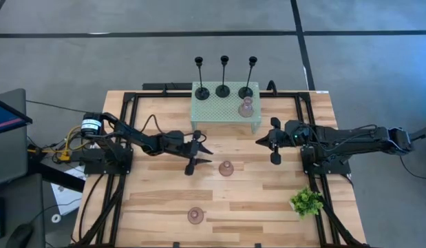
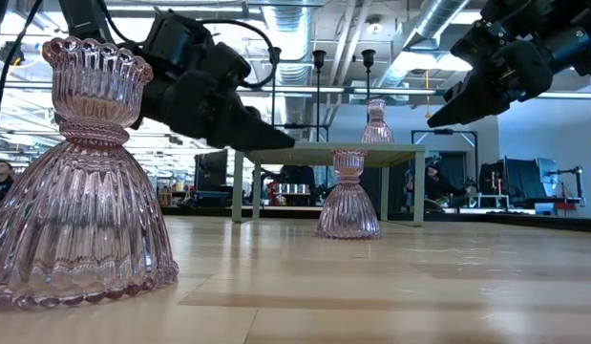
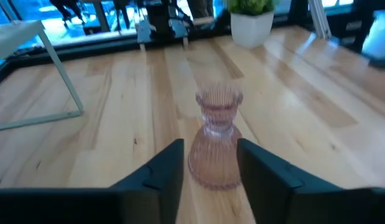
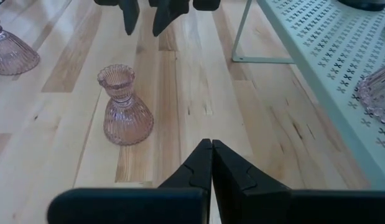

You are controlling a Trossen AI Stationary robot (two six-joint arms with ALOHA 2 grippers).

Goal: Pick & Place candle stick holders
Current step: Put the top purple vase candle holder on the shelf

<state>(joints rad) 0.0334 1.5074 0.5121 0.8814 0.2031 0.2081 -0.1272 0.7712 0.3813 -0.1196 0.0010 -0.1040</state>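
nearest the low camera, a pink ribbed glass holder (image 2: pixel 77 182) stands alone toward the table's front edge.

largest is the butcher-block table (image 1: pixel 151 200), then the mint-green mesh shelf (image 1: pixel 225 107) carrying three slim black holders (image 1: pixel 224 77) and one pink glass holder (image 1: pixel 246 106).

left gripper (image 1: pixel 197 154) hangs with fingers partly open, lined up on the middle glass holder (image 3: pixel 215 142) just ahead. right gripper (image 1: pixel 273 141), fingers pressed together and empty, hovers near the shelf.

i judge the glass rigid, slick and breakable; the narrow neck below the cup looks the best hold.
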